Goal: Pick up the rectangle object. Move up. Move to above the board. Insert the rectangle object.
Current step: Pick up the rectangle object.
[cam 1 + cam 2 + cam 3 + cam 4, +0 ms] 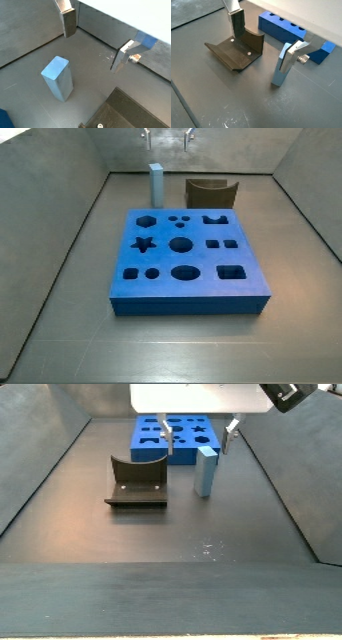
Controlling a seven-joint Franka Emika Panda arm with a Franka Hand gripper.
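The rectangle object is a light-blue bar standing upright on the dark floor beside the fixture; it also shows in a wrist view and in both side views. The board is a thick blue slab with shaped holes, seen in a side view and partly in a wrist view. My gripper is open and empty, above the floor, with the bar near one finger but not between the pads. It shows in both side views.
The dark fixture stands on the floor next to the bar, under the other finger; it shows in both side views. Grey walls enclose the floor on both sides.
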